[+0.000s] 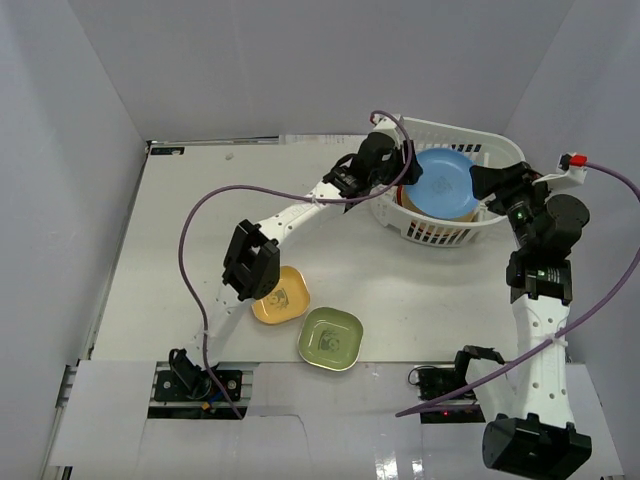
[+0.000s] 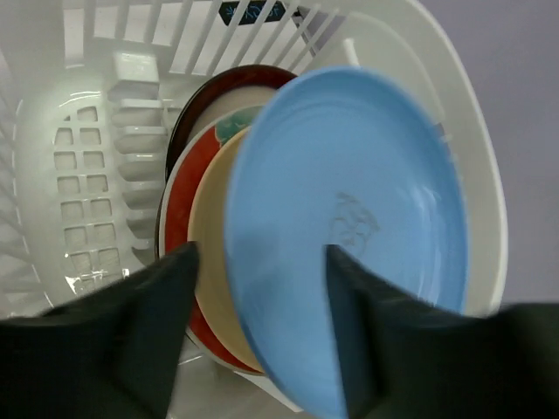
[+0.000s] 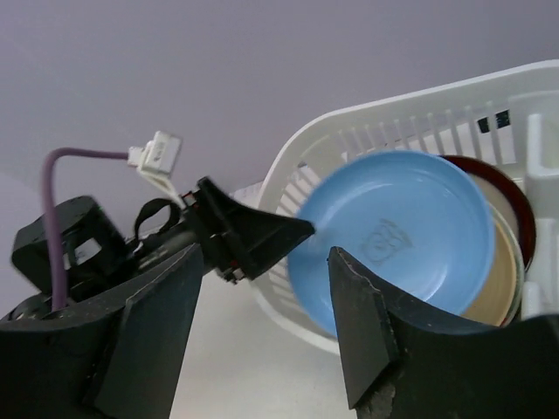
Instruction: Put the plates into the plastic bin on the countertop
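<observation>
The white plastic bin [image 1: 470,132] stands at the back right of the countertop [image 1: 200,220]. A light blue plate [image 1: 445,182] stands on edge in it, leaning on a cream plate [image 2: 210,227], a red one [image 2: 179,209] and a maroon-rimmed one [image 2: 218,87]. My left gripper [image 1: 403,172] is at the bin's left rim, open, its jaws straddling the blue plate's [image 2: 349,175] lower edge with a gap on the left side. My right gripper [image 1: 485,182] is at the bin's right side, open and empty. A yellow plate [image 1: 280,297] and a green plate [image 1: 330,338] lie near the front.
The left arm stretches diagonally across the countertop, passing just behind the yellow plate. Purple cables loop above both arms. Pale grey walls close in the back and sides. The bin's slotted wall [image 2: 79,175] is close on the left gripper's left.
</observation>
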Robot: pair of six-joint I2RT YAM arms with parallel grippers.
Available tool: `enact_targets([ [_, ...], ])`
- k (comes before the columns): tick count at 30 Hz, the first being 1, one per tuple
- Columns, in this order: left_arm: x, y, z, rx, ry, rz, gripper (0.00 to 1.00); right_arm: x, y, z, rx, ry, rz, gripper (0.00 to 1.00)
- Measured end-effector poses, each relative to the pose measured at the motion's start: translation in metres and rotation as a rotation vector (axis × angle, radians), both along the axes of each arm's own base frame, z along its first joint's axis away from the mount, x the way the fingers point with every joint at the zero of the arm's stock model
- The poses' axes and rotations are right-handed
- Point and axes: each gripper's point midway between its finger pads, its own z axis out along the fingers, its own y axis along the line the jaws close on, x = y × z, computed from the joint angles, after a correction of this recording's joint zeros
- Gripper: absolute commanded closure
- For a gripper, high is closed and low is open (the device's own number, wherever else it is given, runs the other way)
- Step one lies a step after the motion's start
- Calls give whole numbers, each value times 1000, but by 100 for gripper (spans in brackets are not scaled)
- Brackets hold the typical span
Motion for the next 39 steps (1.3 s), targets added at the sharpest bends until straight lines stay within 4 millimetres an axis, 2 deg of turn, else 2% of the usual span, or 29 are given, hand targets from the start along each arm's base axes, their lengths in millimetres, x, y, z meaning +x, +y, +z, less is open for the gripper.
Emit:
enact_targets([
  [3,-3,-5,-12,21,17,-5,2,-8,19,-6,-2,16,90,30],
  [4,-2,-3,-13,30,19,-1,2,-12,30,-8,-2,23,134,29],
  [6,2,2,-4,32,-4,8,2,-22,60,-15,-6,34,247,29],
  [9,2,21,22,56,-56,17,2,-48,120,-31,-44,64,465,29],
  [11,-14,49,41,94,-69,27,2,-70,158,-51,-79,101,597,29],
  [13,-38,84,70,106,-96,45,2,-93,189,-84,-120,164,709,29],
  [16,-94,160,99,100,-124,99,2,-124,216,-148,-182,308,801,27],
  [18,-135,216,97,90,-110,152,2,-145,225,-195,-242,424,829,23],
  [20,-169,264,82,67,-70,230,2,-165,226,-234,-299,516,838,15],
  [23,-209,323,26,70,61,362,2,-183,219,-274,-368,613,816,13],
  [26,-250,363,-48,143,253,463,2,-195,212,-301,-398,679,785,14],
  [27,-261,372,-64,161,306,488,2,-198,210,-307,-406,695,778,16],
  [28,-272,381,-76,172,352,518,2,-200,209,-313,-408,710,768,22],
  [30,-284,392,-87,171,418,575,2,-204,207,-323,-416,741,754,28],
  [31,-288,396,-90,168,442,601,2,-205,206,-326,-416,755,747,35],
  [33,-291,400,-100,186,490,642,2,-205,210,-330,-400,768,739,42],
  [36,-293,399,-118,239,559,664,2,-205,216,-337,-384,788,743,68],
  [37,-292,397,-126,246,572,666,2,-205,218,-339,-375,796,742,79],
  [39,-294,395,-143,263,603,663,2,-204,219,-339,-366,798,733,92],
])
